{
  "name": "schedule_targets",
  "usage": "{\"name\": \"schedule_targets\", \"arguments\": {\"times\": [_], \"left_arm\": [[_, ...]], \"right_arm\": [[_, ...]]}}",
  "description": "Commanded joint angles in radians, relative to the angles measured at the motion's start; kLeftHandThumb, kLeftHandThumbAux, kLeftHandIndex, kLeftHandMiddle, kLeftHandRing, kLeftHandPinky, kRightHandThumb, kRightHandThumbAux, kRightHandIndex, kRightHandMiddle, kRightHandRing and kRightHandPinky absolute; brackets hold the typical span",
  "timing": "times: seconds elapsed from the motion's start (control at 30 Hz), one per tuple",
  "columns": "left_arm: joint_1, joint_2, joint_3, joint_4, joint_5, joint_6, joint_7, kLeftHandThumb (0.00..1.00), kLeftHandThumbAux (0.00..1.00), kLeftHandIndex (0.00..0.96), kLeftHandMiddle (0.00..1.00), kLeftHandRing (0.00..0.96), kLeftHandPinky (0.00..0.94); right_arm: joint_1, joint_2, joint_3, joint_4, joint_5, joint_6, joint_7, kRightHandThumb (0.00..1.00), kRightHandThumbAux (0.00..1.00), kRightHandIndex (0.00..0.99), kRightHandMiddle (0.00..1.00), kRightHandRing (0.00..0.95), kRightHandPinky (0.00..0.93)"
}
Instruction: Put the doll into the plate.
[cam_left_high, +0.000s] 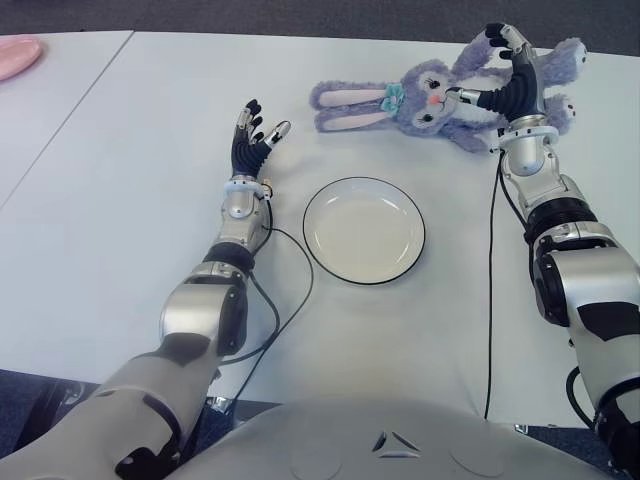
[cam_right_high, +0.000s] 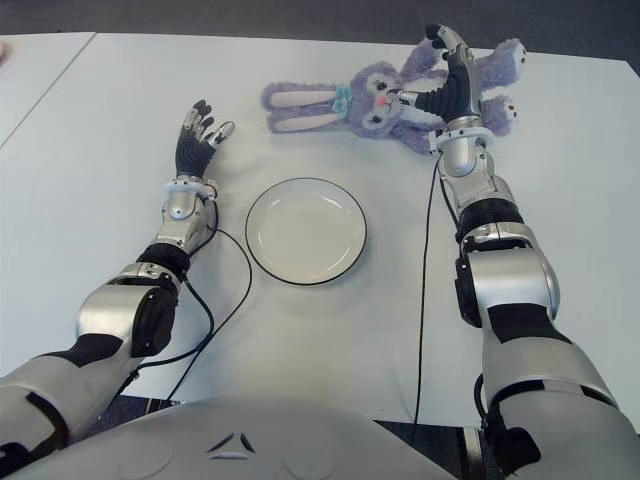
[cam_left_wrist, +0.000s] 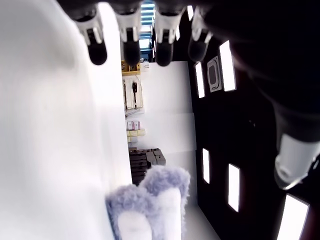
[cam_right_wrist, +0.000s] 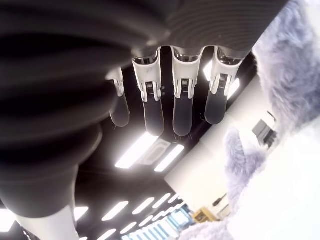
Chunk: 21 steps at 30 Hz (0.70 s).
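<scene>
The doll (cam_left_high: 440, 95) lies near the tabletop's (cam_left_high: 120, 200) far edge, the released right robot hand (cam_left_high: 505, 70) over it. Only the eye views show the plate (cam_left_high: 364, 229). The left robot hand (cam_left_high: 255, 135) is spread, empty.

A big white table (cam_left_high: 120, 200) fills the room's middle. Behind it lies a dark grey floor (cam_left_high: 300, 15). Long ceiling lights (cam_right_wrist: 142, 150) shine above.

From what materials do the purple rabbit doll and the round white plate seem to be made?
Purple rabbit doll: soft plush fabric, judging by its fuzzy, matte pile. Round white plate: probably enamelled metal or ceramic; smooth and slightly glossy, with a thin dark rim.
</scene>
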Motion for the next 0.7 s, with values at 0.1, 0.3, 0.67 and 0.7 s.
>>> {"name": "schedule_targets", "arguments": {"times": [0.1, 0.3, 0.67, 0.7], "left_arm": [[0.245, -0.050, 0.000, 0.163, 0.009, 0.134, 0.038, 0.000, 0.605, 0.101, 0.099, 0.088, 0.112], [0.244, -0.055, 0.000, 0.163, 0.007, 0.135, 0.040, 0.000, 0.602, 0.097, 0.096, 0.087, 0.110], [0.243, -0.059, 0.001, 0.163, 0.006, 0.137, 0.047, 0.000, 0.600, 0.095, 0.094, 0.085, 0.105], [0.243, -0.060, 0.001, 0.163, 0.006, 0.138, 0.047, 0.000, 0.600, 0.094, 0.094, 0.085, 0.105]], "right_arm": [[-0.041, -0.010, 0.020, -0.014, -0.027, 0.070, 0.038, 0.078, 0.812, 0.153, 0.210, 0.190, 0.198], [-0.073, -0.027, 0.024, -0.028, -0.035, 0.084, 0.046, 0.100, 0.817, 0.155, 0.202, 0.184, 0.196], [-0.172, -0.069, 0.034, -0.027, -0.053, 0.135, 0.083, 0.136, 0.829, 0.153, 0.239, 0.229, 0.259], [-0.178, -0.073, 0.036, -0.028, -0.057, 0.139, 0.083, 0.138, 0.829, 0.153, 0.242, 0.231, 0.261]]}}
